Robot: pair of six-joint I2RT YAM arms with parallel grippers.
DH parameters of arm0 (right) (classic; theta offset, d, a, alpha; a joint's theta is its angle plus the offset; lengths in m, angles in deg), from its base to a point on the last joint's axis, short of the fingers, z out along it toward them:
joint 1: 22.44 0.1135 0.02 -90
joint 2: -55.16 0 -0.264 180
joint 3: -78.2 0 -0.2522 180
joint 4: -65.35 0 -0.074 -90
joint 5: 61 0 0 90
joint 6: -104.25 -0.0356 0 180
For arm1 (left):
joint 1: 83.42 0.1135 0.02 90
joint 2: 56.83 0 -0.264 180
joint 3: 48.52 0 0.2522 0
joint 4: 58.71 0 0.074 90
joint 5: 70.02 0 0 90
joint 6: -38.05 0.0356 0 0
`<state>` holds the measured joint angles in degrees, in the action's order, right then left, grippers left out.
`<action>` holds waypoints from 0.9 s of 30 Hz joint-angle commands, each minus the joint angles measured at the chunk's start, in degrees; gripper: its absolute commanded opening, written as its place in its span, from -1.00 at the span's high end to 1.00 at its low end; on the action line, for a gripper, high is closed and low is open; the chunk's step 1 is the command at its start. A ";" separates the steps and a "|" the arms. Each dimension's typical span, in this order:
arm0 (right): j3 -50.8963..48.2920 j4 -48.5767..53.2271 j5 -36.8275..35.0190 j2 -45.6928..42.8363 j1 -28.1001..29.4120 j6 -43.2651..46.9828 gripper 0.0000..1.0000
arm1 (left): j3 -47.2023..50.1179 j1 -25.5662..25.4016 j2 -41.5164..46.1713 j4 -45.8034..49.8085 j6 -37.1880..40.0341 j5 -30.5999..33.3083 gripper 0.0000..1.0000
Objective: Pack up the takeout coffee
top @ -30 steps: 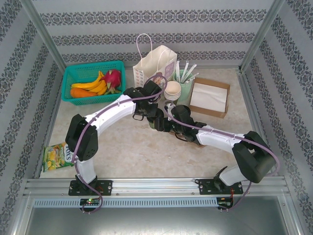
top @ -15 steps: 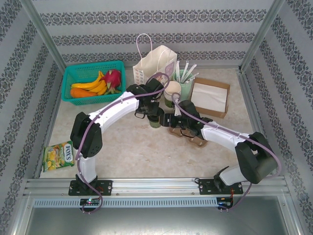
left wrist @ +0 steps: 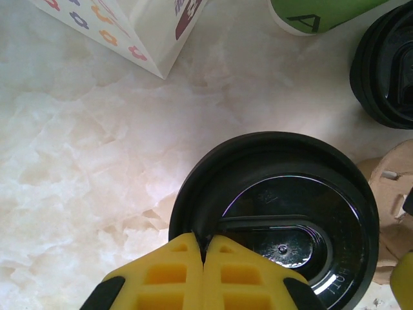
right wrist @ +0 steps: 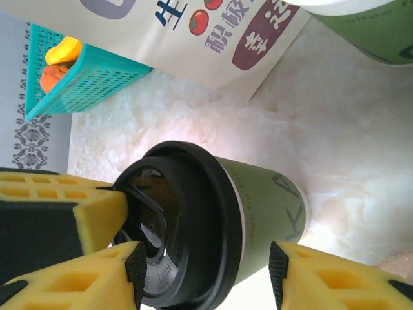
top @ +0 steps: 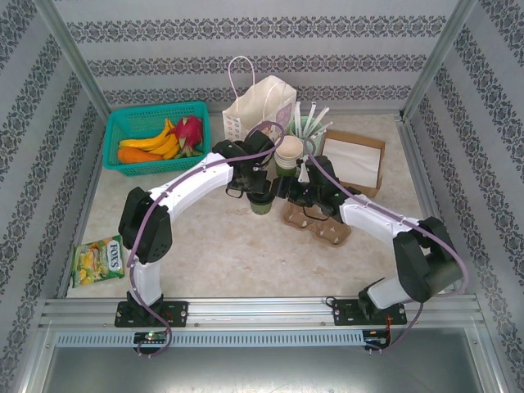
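While the takeout coffee [top: 261, 203] stands just in front of the paper bag [top: 258, 110], its lid [left wrist: 258, 168] is touched by the closed left claw [left wrist: 204, 248], likely for steadying. The right claw [right wrist: 208, 259] is held open and empty, presumably readied to grasp.

The right claw [top: 277, 196] has drawn rearward and rightward, uncovering the cardboard carrier [top: 318, 228].

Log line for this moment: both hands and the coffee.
left hand: shut, tips on round black plastic lid | right hand: open, aimed at small dark green paper cup | cup: upright on marbled table
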<state>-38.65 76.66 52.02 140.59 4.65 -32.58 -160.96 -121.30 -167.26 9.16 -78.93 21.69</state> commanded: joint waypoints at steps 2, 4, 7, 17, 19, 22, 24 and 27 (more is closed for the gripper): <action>3.20 2.52 3.01 2.56 -0.46 -3.26 -0.06 | -0.12 -1.05 -2.07 4.43 1.63 -1.63 1.00; 3.82 3.51 3.55 3.46 -0.46 -3.61 0.00 | -0.12 -1.05 -2.07 4.43 1.59 -1.69 1.00; 4.46 5.00 3.70 4.54 -0.22 -3.17 0.01 | -0.38 -1.05 -1.98 4.47 1.59 -1.72 0.96; 6.78 14.72 0.62 8.62 1.27 -1.69 0.04 | 0.57 -1.06 -0.42 2.21 2.05 -3.19 0.88; 6.94 14.33 0.45 8.33 1.47 -1.99 0.06 | 1.08 -0.87 0.78 0.94 2.50 -3.80 0.86; 7.31 14.98 -0.58 7.91 1.65 -1.78 0.08 | 2.30 -0.36 3.29 -1.68 2.77 -4.47 0.80; 7.53 15.66 -0.87 7.91 1.65 -1.65 0.09 | 3.56 0.07 5.08 -3.68 2.74 -5.50 0.77; 7.55 15.73 -0.97 7.89 1.74 -1.66 0.09 | 5.72 0.60 7.58 -6.70 2.86 -7.56 0.76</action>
<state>-30.89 87.12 53.93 146.71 5.57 -34.94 -156.48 -120.80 -163.92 6.19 -77.64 19.31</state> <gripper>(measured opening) 0.455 0.120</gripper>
